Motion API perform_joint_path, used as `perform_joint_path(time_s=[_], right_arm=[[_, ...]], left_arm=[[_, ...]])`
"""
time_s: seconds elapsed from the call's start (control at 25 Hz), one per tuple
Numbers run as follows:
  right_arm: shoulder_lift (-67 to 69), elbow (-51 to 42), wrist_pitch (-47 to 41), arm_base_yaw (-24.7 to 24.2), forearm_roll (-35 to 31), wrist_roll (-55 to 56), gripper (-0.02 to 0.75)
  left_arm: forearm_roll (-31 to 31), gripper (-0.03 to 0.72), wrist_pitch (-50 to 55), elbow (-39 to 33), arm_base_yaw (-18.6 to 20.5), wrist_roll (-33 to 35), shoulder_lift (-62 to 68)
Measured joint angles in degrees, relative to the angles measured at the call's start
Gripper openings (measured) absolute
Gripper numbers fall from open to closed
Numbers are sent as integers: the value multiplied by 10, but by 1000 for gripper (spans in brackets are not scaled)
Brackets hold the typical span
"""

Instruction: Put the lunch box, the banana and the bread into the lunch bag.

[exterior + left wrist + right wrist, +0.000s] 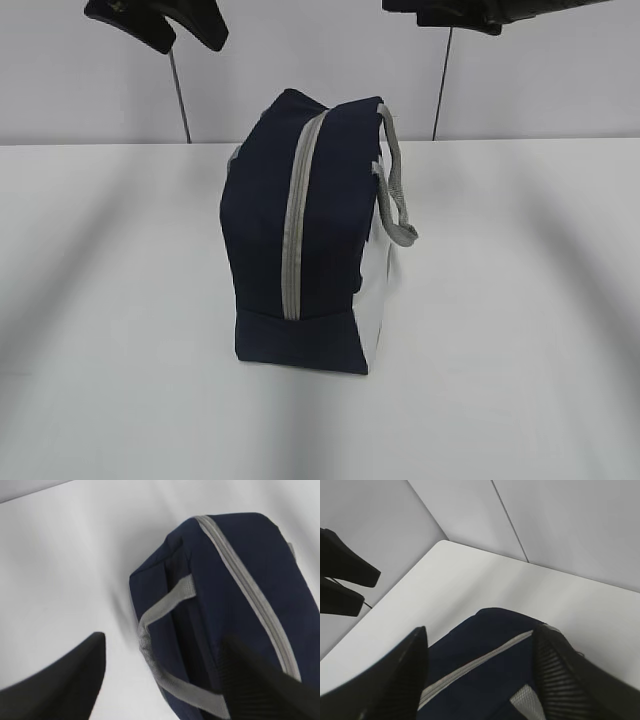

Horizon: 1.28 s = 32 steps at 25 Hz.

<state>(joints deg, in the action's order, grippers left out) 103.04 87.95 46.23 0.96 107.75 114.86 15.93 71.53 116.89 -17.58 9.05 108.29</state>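
The navy lunch bag stands upright in the middle of the white table, its grey zipper running closed over the top and down the near end. A grey handle hangs on its white right side. The lunch box, the banana and the bread are out of view. My left gripper hovers open above the lunch bag, near the other grey handle, holding nothing. Open and empty too, my right gripper hangs over the bag's top. Both grippers sit high, at the exterior view's top edge.
The white table stretches bare around the bag. Its far edge meets a grey panelled wall. In the right wrist view the table's corner shows, and the left arm's black fingers appear at the left edge.
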Motion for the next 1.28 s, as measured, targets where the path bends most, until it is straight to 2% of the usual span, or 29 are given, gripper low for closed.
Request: perform_joint_path(time_s=[0.24,0.68,1.24,1.28], right_arm=[[-124,-125,-71,18,0,-40,478],[-284,-310,-239,114,-8,-117,477],[-375,-439,-301,126,-15,-146,477],[-391,-446,-302,126,-15,-146,477]], left_arm=[[-5,476,3,-103,-16,-14,-98],[-13,455,4,-290,-27,-25,-278],[-17,448,-65,-622,-27,-39,-555],[-27,448,-69,-662,-27,-45,-593]])
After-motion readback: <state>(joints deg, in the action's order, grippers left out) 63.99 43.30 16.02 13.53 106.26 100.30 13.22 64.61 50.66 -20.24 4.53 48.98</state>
